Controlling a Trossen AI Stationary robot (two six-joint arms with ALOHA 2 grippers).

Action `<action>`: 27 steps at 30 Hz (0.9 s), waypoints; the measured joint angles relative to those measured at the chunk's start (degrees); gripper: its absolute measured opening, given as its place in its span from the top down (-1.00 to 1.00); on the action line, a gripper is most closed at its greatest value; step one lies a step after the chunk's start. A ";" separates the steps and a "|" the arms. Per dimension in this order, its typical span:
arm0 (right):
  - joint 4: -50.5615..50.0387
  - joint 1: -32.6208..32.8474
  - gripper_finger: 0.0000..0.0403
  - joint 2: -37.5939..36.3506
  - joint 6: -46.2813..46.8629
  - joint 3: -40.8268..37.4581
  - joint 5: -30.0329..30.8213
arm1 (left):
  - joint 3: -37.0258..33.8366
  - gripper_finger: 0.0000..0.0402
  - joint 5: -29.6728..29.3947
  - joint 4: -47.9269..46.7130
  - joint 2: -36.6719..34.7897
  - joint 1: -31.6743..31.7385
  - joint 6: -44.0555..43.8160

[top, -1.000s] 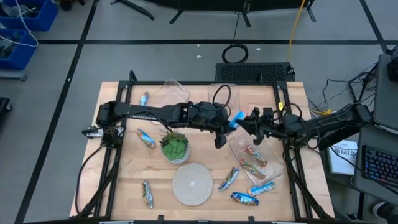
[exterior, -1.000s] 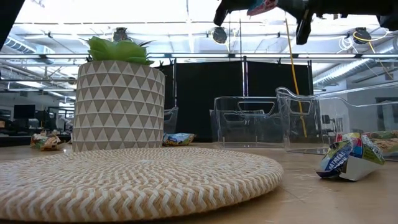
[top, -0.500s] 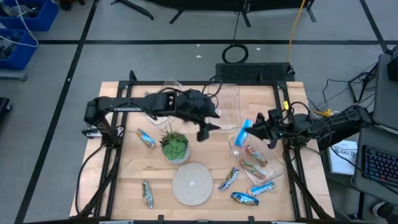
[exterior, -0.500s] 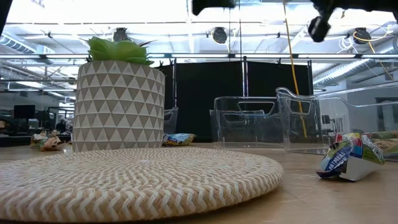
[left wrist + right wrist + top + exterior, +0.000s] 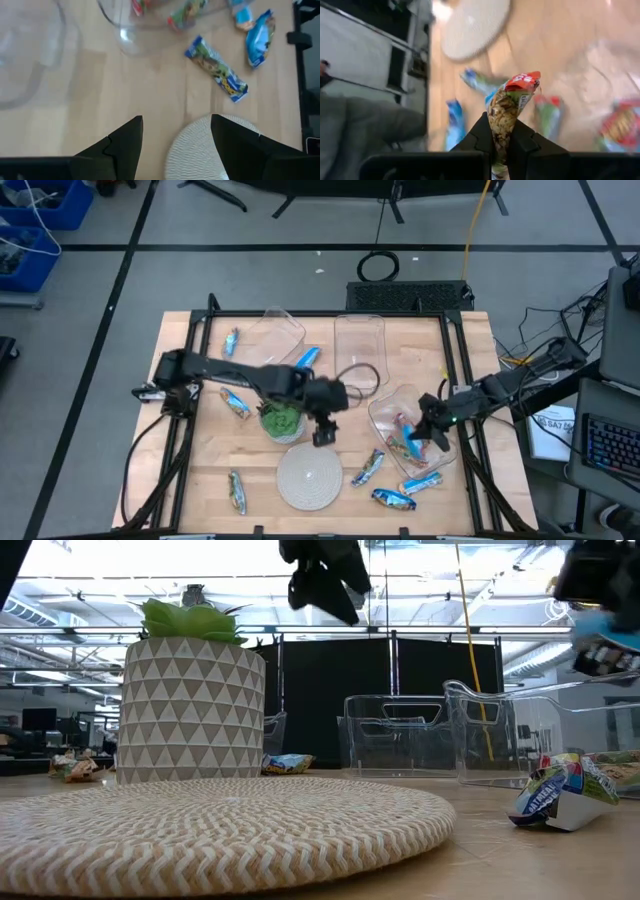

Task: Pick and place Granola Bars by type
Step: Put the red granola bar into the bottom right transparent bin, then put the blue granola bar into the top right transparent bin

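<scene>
**Right gripper clamps a granola bar over the bin; left gripper hangs open by the mat**

The right gripper [image 5: 502,131] has its two fingers pressed together on a red, green and tan granola bar [image 5: 509,106], which stands up between them with its red end farthest from the wrist. Seen from above, this gripper [image 5: 432,427] sits over the clear bin [image 5: 385,408] just right of the round woven mat [image 5: 310,474]; that bin already holds multicoloured bars [image 5: 405,448].

The left gripper [image 5: 176,137] has its fingers spread well apart with nothing between them. From overhead it [image 5: 323,432] hangs just above the far edge of the woven mat, beside the green potted plant [image 5: 281,417]. Past its fingers lies a multicoloured bar [image 5: 216,76] on the bare wood next to the mat, with a bright blue bar [image 5: 259,38] a little farther off.

Around the mat, more bars lie loose on the table [image 5: 180,480]: two blue ones [image 5: 393,498] to its right near the front edge, one [image 5: 236,492] to its left, one [image 5: 234,403] left of the plant, and one [image 5: 232,338] near the far left corner. A blue bar [image 5: 307,357] lies by the two empty clear bins [image 5: 359,345] at the back, beyond the plant.
</scene>
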 joint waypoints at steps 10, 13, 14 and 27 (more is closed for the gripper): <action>-3.14 -0.05 0.13 0.01 2.69 -0.02 -3.38 | -0.02 -0.19 2.47 9.34 6.06 -2.90 -15.87; -2.07 -0.07 -0.11 0.00 3.13 -0.02 -4.71 | -0.02 -0.19 1.95 10.87 6.10 -3.08 -23.05; -1.96 -0.07 -0.17 0.04 3.83 -0.02 -4.93 | -0.02 -0.19 1.88 11.28 6.06 -3.16 -25.44; 28.28 -0.14 -0.08 15.06 -8.92 1.59 -10.29 | 0.00 -0.19 4.07 13.60 4.26 -6.17 -32.22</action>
